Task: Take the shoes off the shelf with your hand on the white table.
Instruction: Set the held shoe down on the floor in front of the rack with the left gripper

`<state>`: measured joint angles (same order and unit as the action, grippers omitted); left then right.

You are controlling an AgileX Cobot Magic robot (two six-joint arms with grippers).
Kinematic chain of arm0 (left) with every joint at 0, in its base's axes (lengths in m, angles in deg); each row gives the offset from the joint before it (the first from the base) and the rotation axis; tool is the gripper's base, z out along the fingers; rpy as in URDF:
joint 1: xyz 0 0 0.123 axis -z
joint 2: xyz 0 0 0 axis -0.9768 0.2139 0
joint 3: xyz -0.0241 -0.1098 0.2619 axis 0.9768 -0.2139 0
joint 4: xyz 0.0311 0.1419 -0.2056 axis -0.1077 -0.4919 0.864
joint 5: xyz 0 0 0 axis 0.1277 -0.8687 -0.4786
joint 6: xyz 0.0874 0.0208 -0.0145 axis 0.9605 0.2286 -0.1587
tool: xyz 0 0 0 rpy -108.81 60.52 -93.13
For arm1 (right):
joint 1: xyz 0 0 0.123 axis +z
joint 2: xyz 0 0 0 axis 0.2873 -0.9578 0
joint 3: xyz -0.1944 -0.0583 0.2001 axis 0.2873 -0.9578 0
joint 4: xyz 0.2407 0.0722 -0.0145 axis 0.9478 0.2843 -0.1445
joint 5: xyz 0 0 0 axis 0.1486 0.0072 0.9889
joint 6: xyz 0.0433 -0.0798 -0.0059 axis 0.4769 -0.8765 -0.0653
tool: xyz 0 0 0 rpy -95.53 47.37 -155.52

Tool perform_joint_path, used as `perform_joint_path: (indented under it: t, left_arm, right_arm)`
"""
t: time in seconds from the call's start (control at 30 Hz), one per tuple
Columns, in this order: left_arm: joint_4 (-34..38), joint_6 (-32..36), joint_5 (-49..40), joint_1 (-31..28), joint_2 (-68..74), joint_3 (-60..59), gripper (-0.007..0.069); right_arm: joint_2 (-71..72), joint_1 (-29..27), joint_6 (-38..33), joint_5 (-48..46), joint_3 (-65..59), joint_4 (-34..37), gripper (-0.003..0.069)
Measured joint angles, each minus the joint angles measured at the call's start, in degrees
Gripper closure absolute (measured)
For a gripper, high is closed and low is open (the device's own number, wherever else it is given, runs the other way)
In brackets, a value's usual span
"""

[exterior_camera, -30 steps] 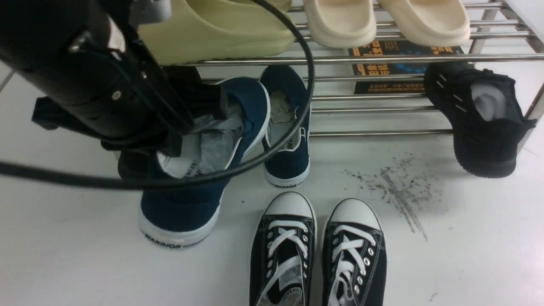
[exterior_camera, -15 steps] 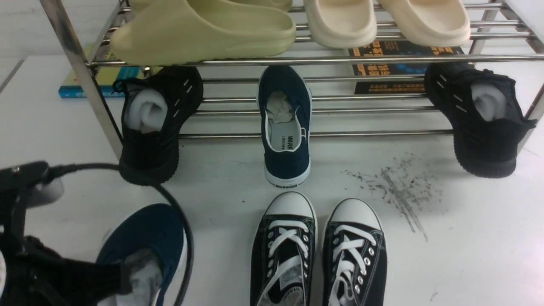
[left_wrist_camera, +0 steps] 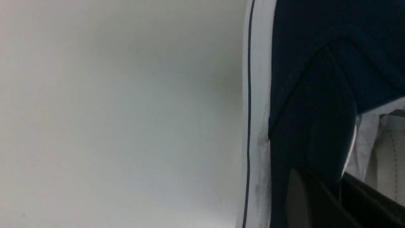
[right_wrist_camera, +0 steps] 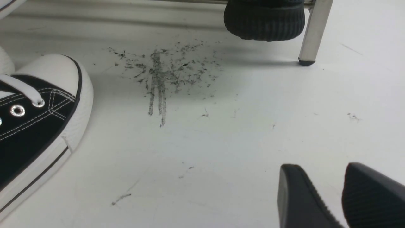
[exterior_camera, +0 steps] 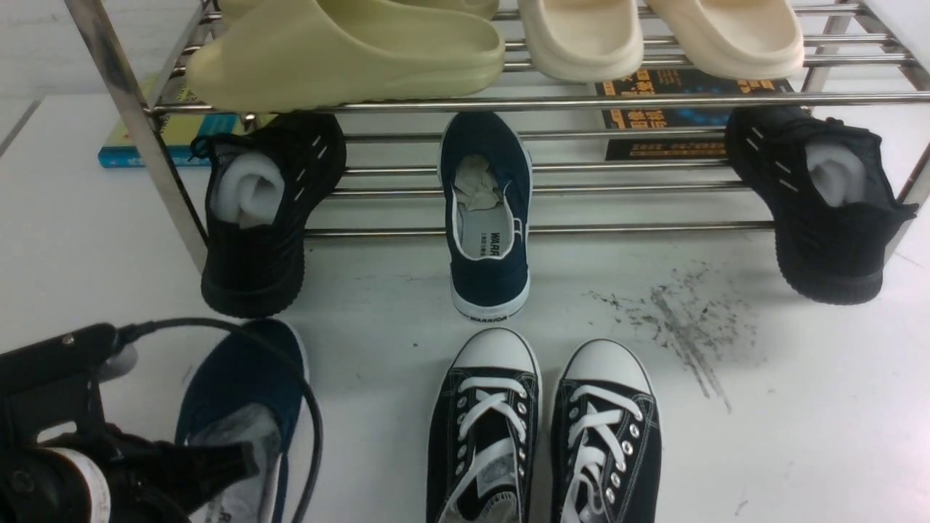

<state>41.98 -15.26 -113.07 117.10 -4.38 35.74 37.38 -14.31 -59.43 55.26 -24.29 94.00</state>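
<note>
One navy slip-on shoe (exterior_camera: 243,381) lies low over the white table (exterior_camera: 799,436) at the front left, toe toward the shelf. My left gripper (exterior_camera: 218,465) is shut on its side wall. In the left wrist view (left_wrist_camera: 340,190) one finger is outside the navy canvas (left_wrist_camera: 313,104) and one is inside by the paper stuffing. The second navy shoe (exterior_camera: 487,218) leans on the chrome shelf's (exterior_camera: 639,227) lowest bars, heel on the table. My right gripper (right_wrist_camera: 319,166) is open and empty over bare table; it is out of the front view.
A pair of black lace-up sneakers (exterior_camera: 545,428) stands at the front centre. Black knit sneakers lean on the shelf at the left (exterior_camera: 261,211) and right (exterior_camera: 821,203). Slides (exterior_camera: 349,51) sit on the upper tier. A dark scuff smear (exterior_camera: 676,327) marks the table.
My left gripper has carried the navy shoe from in front of the shelf down to the front left of the table. The second navy shoe has not moved.
</note>
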Motion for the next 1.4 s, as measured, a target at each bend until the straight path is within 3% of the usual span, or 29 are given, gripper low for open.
perform_joint_path:
  t: [0.67, 1.0, 1.17, 1.33, 1.4]
  left_arm:
    - [0.2, -1.1, 5.5, 0.0, 0.0, -6.0, 0.058]
    - [-4.4, -4.9, 5.7, 0.0, 0.0, -6.3, 0.0559]
    - [-5.0, -5.4, 5.7, 0.0, 0.0, -6.3, 0.0482]
    - [-5.8, -5.5, 5.2, 0.0, -0.2, -6.3, 0.0316]
    - [-5.7, -5.5, 4.5, 0.0, -0.2, -6.1, 0.0284]
  right_arm:
    - [0.0, 0.0, 0.0, 0.0, 0.0, 0.0, 0.042]
    - [0.0, 0.0, 0.0, 0.0, 0.0, 0.0, 0.042]
    - [0.0, 0.0, 0.0, 0.0, 0.0, 0.0, 0.042]
    - [0.0, 0.0, 0.0, 0.0, 0.0, 0.0, 0.042]
    - [0.0, 0.0, 0.0, 0.0, 0.0, 0.0, 0.042]
